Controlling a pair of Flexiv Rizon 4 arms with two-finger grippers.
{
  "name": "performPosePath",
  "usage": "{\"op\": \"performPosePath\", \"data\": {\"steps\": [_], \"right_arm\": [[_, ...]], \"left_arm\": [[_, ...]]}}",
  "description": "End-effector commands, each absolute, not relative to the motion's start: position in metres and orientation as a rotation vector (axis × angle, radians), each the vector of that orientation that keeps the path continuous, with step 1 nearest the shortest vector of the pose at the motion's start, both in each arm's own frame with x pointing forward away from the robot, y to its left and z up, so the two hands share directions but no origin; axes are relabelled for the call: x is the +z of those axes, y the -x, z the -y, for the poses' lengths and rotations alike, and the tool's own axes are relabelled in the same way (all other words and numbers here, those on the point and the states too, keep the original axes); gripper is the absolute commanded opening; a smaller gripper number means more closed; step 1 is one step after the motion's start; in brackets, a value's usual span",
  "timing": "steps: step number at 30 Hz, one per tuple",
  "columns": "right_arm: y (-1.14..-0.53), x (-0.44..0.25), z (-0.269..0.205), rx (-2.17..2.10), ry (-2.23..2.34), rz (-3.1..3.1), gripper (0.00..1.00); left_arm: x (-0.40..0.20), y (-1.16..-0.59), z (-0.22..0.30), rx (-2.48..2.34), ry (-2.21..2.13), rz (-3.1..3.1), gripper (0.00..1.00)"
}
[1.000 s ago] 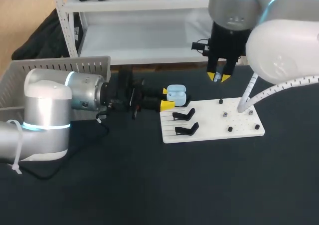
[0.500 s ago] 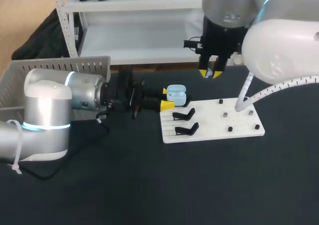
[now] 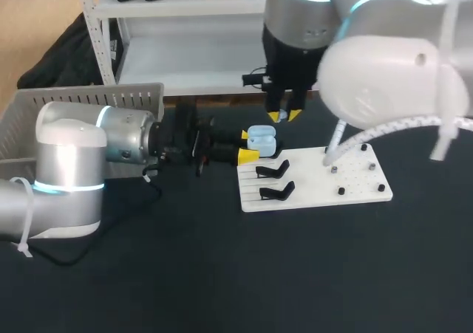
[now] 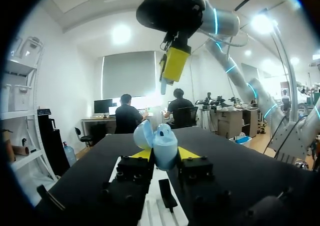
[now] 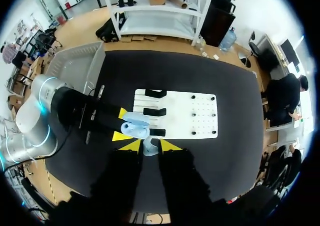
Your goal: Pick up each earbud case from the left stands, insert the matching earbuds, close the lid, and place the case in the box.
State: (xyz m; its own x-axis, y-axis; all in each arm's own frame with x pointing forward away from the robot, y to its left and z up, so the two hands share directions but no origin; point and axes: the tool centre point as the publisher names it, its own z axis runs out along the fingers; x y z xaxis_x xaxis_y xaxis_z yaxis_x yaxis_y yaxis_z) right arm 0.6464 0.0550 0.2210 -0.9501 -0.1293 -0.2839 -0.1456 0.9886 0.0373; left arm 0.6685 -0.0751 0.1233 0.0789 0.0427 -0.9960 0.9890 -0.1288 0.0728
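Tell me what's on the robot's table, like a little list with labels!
left pincer: shut on the blue case
blue case: lid open, held at the edge of the white board
right pincer: above the open case, pinching a small pale earbud
black stands: two sit bare on the board
basket: grey, at the table's far left
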Motion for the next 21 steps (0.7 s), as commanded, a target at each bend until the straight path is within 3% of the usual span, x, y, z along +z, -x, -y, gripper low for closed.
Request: {"op": "performPosePath", "data": {"steps": [1,21], "right_arm": [[-0.658,0.22,-0.069,0.065,0.2,-2.901,0.0],[-0.642,0.205,-0.093,0.032,0.209,-2.946,0.0]], "left_arm": [[0.122,-0.669,0.075,-1.223,-1.372,-1.121,0.0],[0.122,-0.669,0.075,-1.223,-1.372,-1.121,0.0]]}}
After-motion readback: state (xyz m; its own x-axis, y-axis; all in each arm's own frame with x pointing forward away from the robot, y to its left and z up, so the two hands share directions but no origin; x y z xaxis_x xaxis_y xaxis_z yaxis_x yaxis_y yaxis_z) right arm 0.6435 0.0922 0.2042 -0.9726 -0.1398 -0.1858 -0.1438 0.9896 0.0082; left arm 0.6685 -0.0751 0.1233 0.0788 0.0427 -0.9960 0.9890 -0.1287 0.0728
